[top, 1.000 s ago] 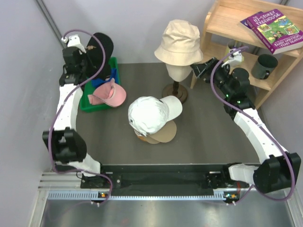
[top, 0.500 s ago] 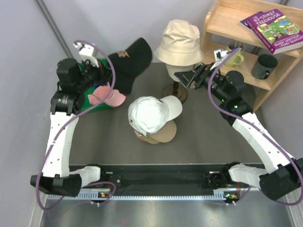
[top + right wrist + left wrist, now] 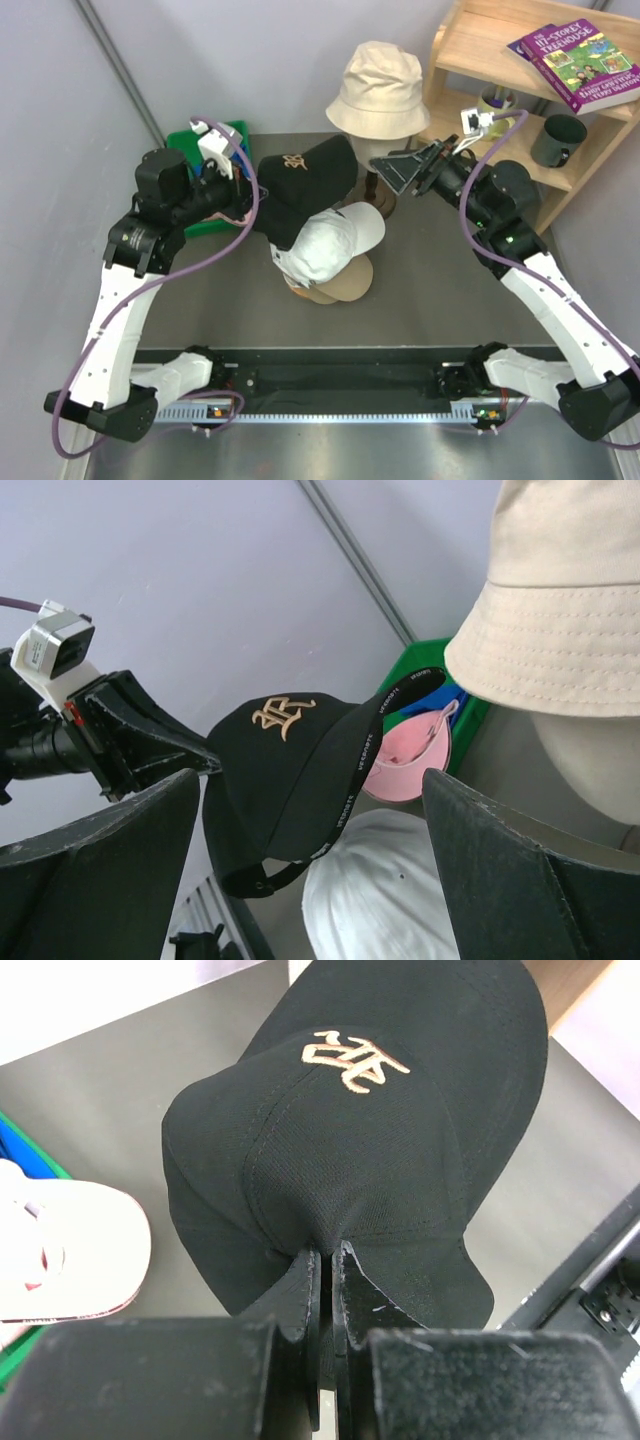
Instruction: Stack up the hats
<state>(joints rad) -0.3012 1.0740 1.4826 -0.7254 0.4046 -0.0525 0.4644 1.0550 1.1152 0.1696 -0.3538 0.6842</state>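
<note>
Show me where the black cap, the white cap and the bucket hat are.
black cap (image 3: pixel 298 192), top external view, crown below the gold logo.
white cap (image 3: pixel 322 243), top external view, middle of the crown.
bucket hat (image 3: pixel 380 80), top external view, top of the crown.

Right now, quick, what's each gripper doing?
Left gripper: closed, holding the black cap by its back edge.
Right gripper: open, holding nothing.

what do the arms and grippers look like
White shells with black joints on the left arm and right arm, a purple cable looping along each. Black wedge-shaped fingers on the left gripper and right gripper, white camera box at each wrist.
</note>
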